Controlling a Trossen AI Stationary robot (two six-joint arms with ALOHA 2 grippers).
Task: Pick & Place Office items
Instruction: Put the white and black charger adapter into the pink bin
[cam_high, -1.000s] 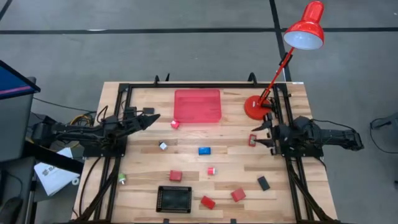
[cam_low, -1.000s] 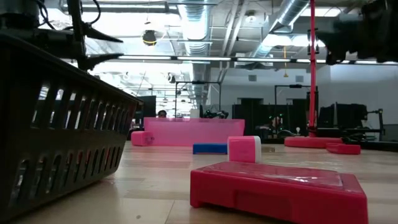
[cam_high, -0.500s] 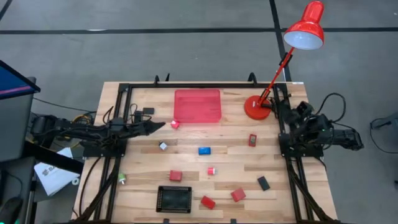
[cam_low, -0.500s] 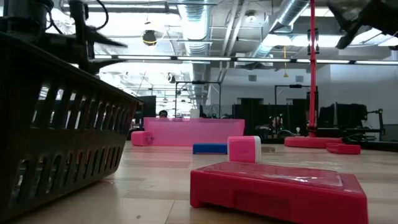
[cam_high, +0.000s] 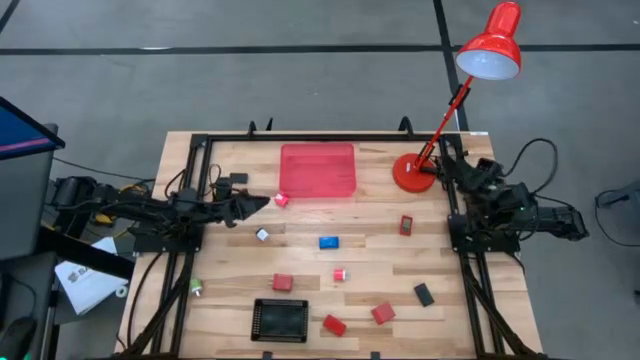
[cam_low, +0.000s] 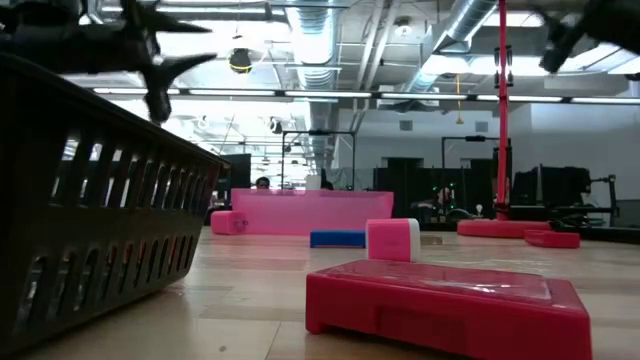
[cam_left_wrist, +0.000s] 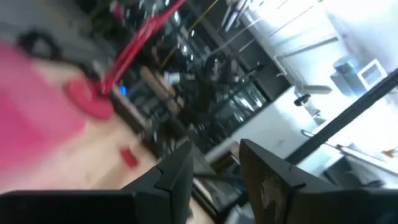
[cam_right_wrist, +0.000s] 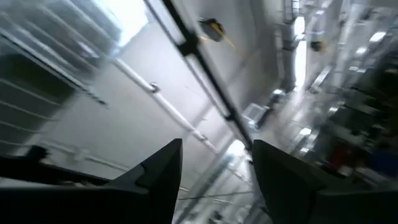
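The office items lie loose on the wooden table: a small red block (cam_high: 282, 199) beside the flat red tray (cam_high: 317, 169), a white piece (cam_high: 262, 235), a blue block (cam_high: 328, 241), a red piece (cam_high: 406, 225), a red-and-white piece (cam_high: 340, 274), a black rectangle (cam_high: 424, 294) and more red blocks (cam_high: 383, 313). My left gripper (cam_high: 262, 203) hovers just left of the small red block, above the table, fingers (cam_left_wrist: 180, 171) open with nothing between them. My right gripper (cam_right_wrist: 214, 162) is drawn back at the table's right edge (cam_high: 470, 180), pointing up at the ceiling, open and empty.
A black slotted basket (cam_high: 280, 320) stands at the near edge and fills the left of the low view (cam_low: 90, 190). A red desk lamp has its base (cam_high: 410, 172) at the far right, and its arm slants up over that corner. A black frame runs along the table's edges.
My left gripper has moved toward the table's right, closer to the small red block by the red tray, rising a little and rolling. My right gripper has pulled back from the red piece toward the right edge, lifted and tipped upward. No item has moved.
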